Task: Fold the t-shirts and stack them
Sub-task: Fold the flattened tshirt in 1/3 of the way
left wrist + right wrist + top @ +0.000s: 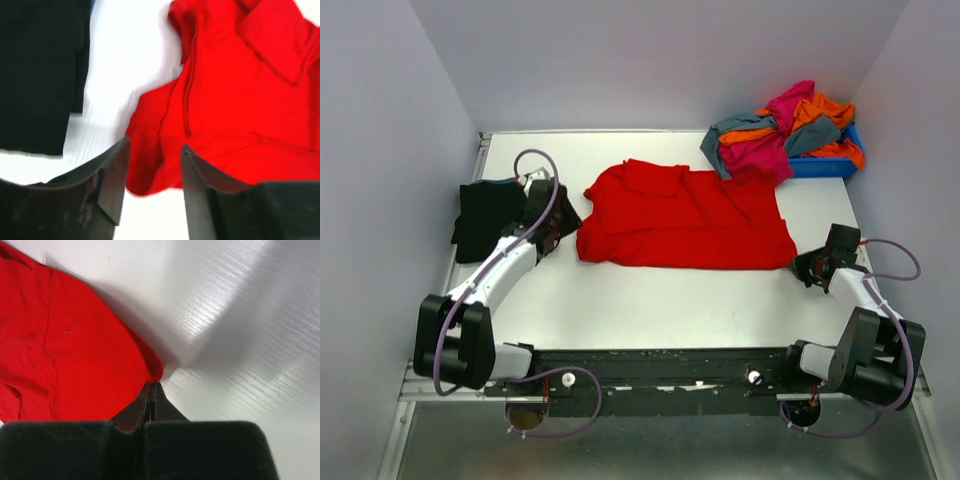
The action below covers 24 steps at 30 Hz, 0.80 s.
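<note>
Right wrist view: my right gripper [151,390] is pressed closed, with the corner of the bright red cloth t-shirt [85,355] just at its tips; whether it pinches cloth I cannot tell. My left gripper [152,175] is wide over the other near corner. I should pinch there, then lift both evenly.

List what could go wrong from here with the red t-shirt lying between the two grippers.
1. The right gripper is shut right at the tip of the red t-shirt corner. Any hold there looks thin, so the cloth may slip free when lifted.
2. The left gripper is open over the opposite corner, with the black t-shirt close beside it. A wide move could drag that shirt too.
3. The red t-shirt lies rumpled, so a fold could trap creases.
</note>
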Each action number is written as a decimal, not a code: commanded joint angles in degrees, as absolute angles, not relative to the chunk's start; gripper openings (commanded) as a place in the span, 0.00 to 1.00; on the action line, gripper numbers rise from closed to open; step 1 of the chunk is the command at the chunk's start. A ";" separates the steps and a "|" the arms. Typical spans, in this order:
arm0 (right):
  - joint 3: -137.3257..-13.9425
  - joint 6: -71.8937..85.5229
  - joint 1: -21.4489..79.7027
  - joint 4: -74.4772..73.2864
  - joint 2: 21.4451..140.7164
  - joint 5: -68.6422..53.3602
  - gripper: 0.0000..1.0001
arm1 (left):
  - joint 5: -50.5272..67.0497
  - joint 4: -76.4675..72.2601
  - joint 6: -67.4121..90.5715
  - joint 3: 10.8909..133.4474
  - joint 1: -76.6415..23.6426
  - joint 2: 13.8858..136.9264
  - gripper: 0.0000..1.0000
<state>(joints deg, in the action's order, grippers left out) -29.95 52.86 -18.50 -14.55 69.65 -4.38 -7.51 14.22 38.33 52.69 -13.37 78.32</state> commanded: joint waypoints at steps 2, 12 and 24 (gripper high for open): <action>-29.35 52.03 -18.81 -13.97 69.52 -4.30 0.01 | -2.02 8.36 49.11 37.64 -15.81 69.10 0.57; -29.09 51.86 -18.81 -13.45 69.70 -5.36 0.01 | -2.74 -11.31 66.97 16.80 -17.05 57.48 0.68; -29.00 51.68 -18.81 -12.92 70.58 -6.42 0.01 | -4.04 -21.18 70.93 16.08 -17.23 66.26 0.69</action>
<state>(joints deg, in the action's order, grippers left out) -29.80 52.45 -18.50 -14.00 69.82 -5.45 -3.49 -13.23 67.94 16.36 -16.97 62.89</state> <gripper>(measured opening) 0.011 0.741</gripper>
